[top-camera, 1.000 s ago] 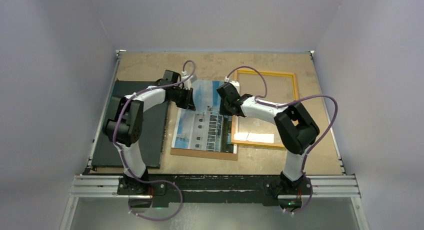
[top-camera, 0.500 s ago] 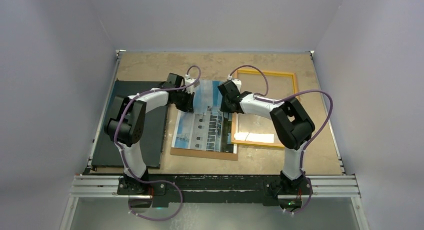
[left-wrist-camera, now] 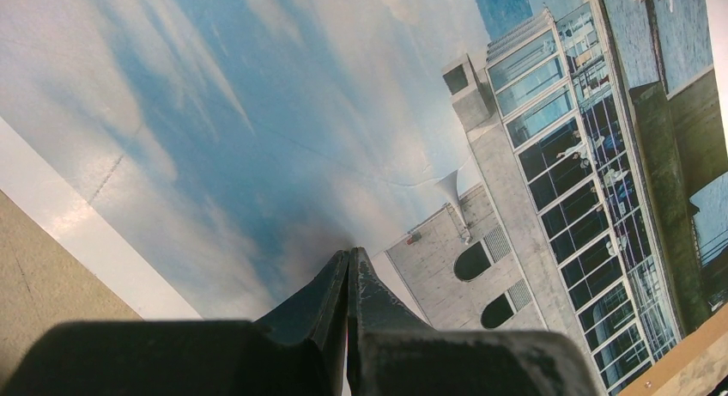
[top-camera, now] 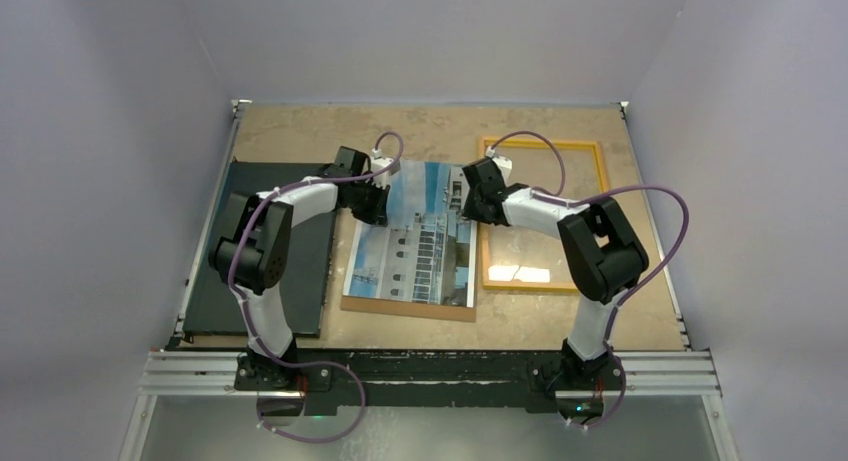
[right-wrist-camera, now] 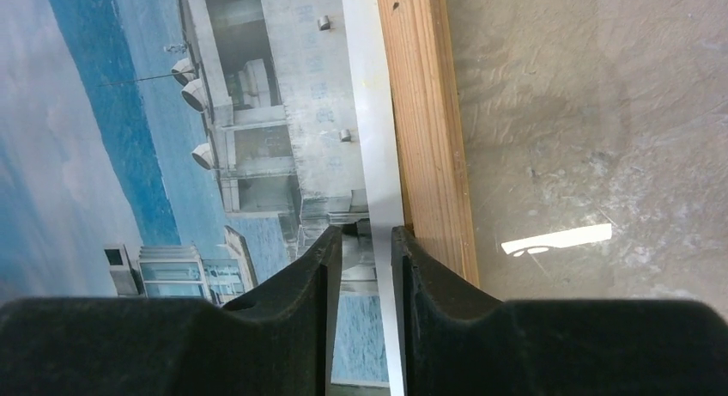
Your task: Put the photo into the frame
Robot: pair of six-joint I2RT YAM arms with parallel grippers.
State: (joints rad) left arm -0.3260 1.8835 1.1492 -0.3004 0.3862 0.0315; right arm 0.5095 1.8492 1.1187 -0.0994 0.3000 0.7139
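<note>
Flat near the middle of the table (top-camera: 300,131), on a brown backing board (top-camera: 410,308) peeking out along the near edge: the photo (top-camera: 420,243), not yet in the frame (top-camera: 603,211). Just to the right of it, the frame, yellow border flat on the table, bare tabletop and a bright glare patch seen through the pane. At the photo's far left corner, the left gripper (top-camera: 378,206), jaws pressed fully together, tips (left-wrist-camera: 348,267) down on or just above the cloudy sky, nothing pinched between them; a small crease in the print close ahead. At the far right edge, the right gripper (right-wrist-camera: 367,234), parted by a narrow gap, straddling the photo's white margin (right-wrist-camera: 373,112) where it meets the frame's left border (right-wrist-camera: 425,112); hard to tell whether touching; nothing visibly clamped. Between photo and pane, only that left border. Off to the left, partly under the left arm, a black board (top-camera: 205,301), clear of the photo.
</note>
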